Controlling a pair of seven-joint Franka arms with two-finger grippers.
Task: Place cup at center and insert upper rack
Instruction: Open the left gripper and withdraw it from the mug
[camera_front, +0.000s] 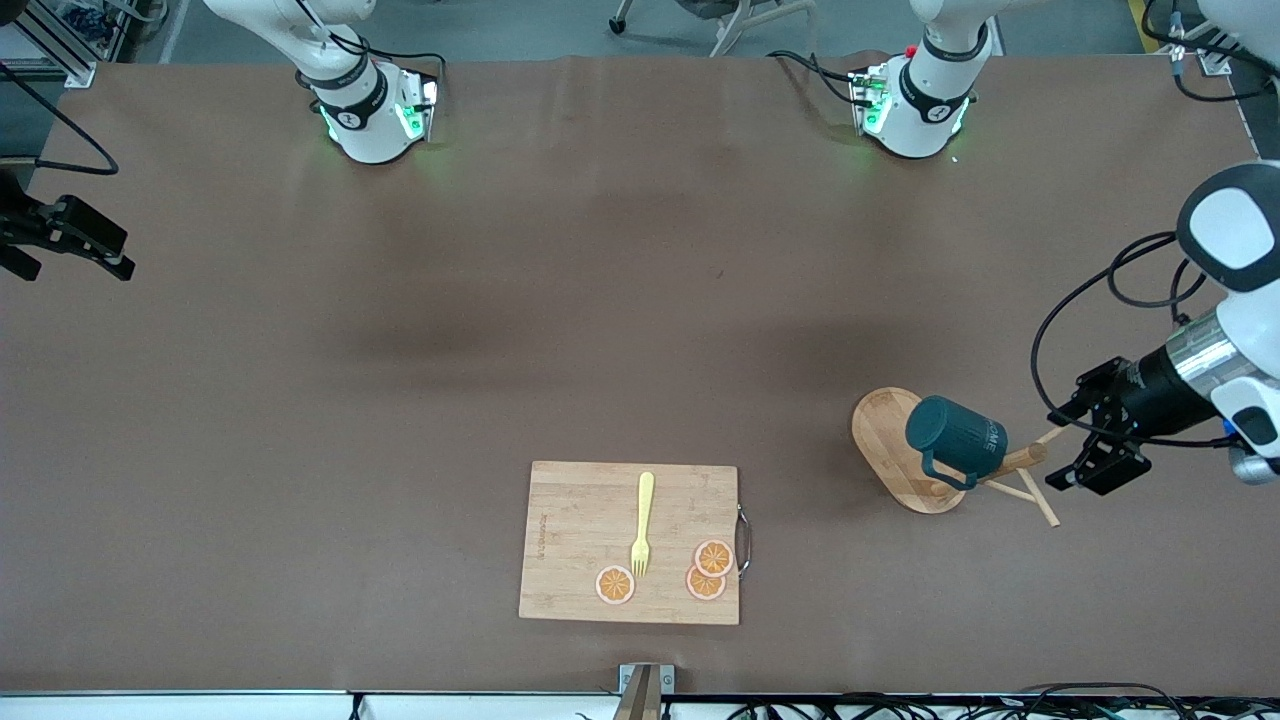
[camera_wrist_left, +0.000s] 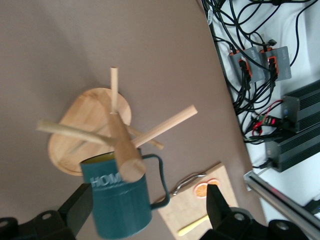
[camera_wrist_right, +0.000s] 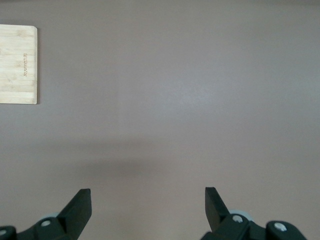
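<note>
Cup (camera_front: 955, 435) wall carries white lettering; "HOM" is readable in the left wrist view, "OME" in the front view. Cutting board (camera_front: 580, 545) has a small printed mark near one edge, too small to read. Cup hangs on the upper rack (camera_front: 905, 450), toward the left arm's end of the table, handle (camera_front: 945, 472) toward the front camera. Rack stands on its oval base, post leaning toward the left gripper (camera_front: 1085, 440) as seen from the front. Left gripper hovers just beside the pegs, fingers apart, holding nothing. Right gripper (camera_front: 75, 245) waits over bare table at the right arm's end, fingers apart. Yellow fork (camera_front: 642, 523) and three orange slices (camera_front: 712, 558) lie on the board.
</note>
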